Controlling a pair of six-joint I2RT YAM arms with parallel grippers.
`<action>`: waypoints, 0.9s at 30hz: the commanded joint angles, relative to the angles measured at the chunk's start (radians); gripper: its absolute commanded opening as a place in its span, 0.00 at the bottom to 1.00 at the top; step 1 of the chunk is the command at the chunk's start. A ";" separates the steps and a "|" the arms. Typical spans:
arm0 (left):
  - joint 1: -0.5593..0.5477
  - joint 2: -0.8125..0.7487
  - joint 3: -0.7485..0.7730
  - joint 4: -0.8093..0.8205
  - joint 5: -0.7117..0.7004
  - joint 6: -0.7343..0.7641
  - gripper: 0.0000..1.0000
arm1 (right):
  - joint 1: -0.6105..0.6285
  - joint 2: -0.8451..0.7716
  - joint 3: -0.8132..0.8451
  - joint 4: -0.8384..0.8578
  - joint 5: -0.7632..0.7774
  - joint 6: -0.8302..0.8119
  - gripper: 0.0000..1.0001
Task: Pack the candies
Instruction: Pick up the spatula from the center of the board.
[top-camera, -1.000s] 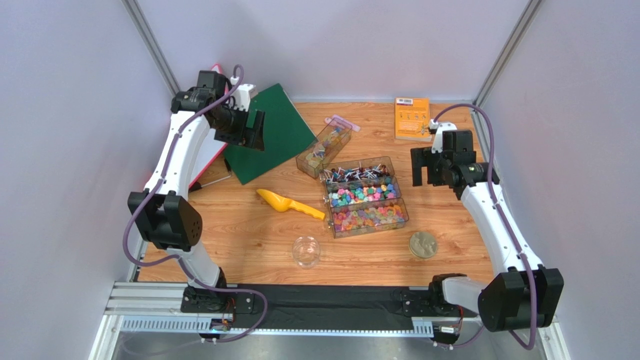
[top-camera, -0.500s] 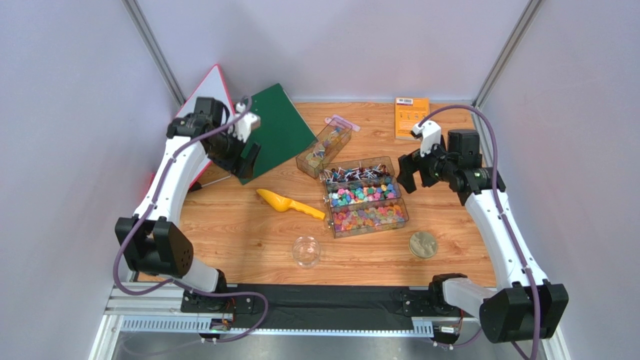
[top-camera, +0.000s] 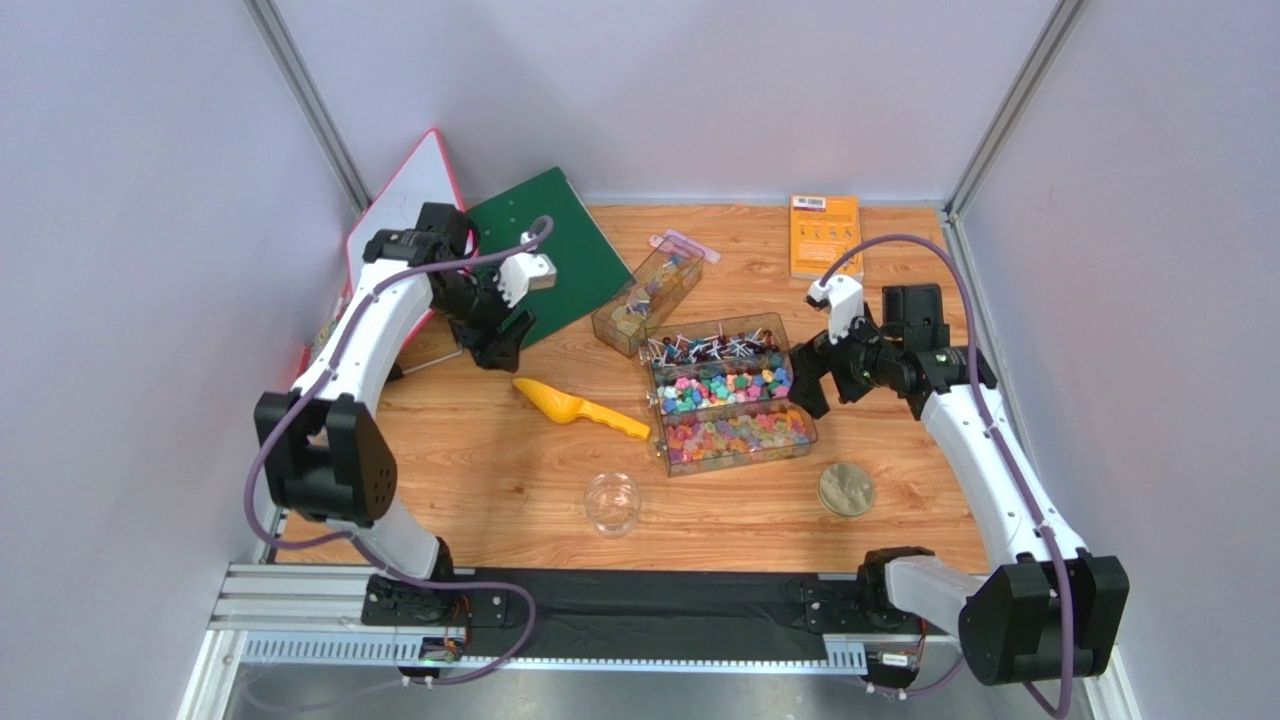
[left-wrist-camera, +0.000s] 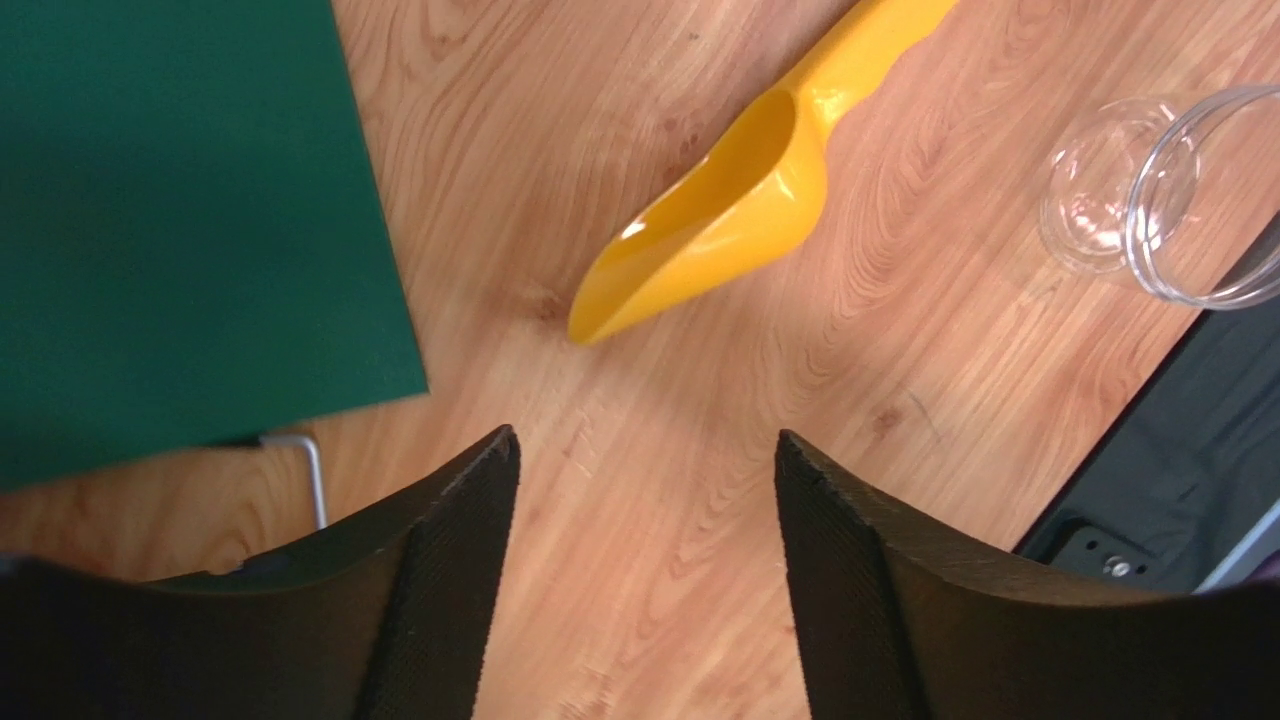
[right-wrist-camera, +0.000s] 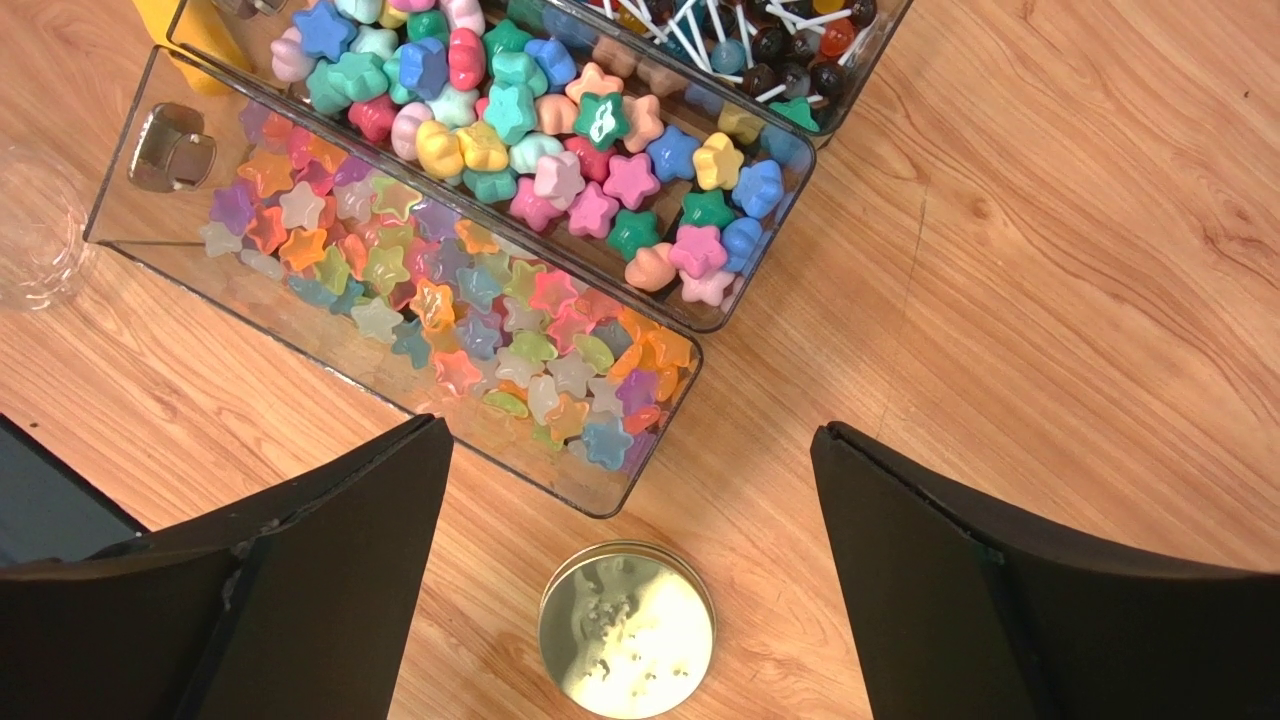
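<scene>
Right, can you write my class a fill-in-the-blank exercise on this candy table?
The scoop is coloured ____.
The clear jar is ____ inside.
The left gripper and right gripper are both ____.
Missing words: yellow; empty; open.

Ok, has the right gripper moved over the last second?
Yes. The right gripper has swung away from the orange booklet, nearer and leftward, ending up beside the candies.

Colourful candies (right-wrist-camera: 496, 300) fill two clear boxes (right-wrist-camera: 135, 180), a gold lid (right-wrist-camera: 627, 630) near them, what look like lollipops (right-wrist-camera: 721, 30) beyond.
</scene>
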 joint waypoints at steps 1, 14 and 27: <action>-0.021 0.135 0.121 -0.129 0.087 0.218 0.62 | 0.000 -0.006 0.010 -0.002 -0.028 -0.039 0.97; -0.084 0.412 0.313 -0.413 0.015 0.408 0.58 | 0.002 -0.026 -0.019 -0.046 -0.050 -0.024 0.96; -0.156 0.452 0.201 -0.460 0.002 0.440 0.54 | 0.002 -0.040 -0.055 -0.051 -0.050 -0.033 0.97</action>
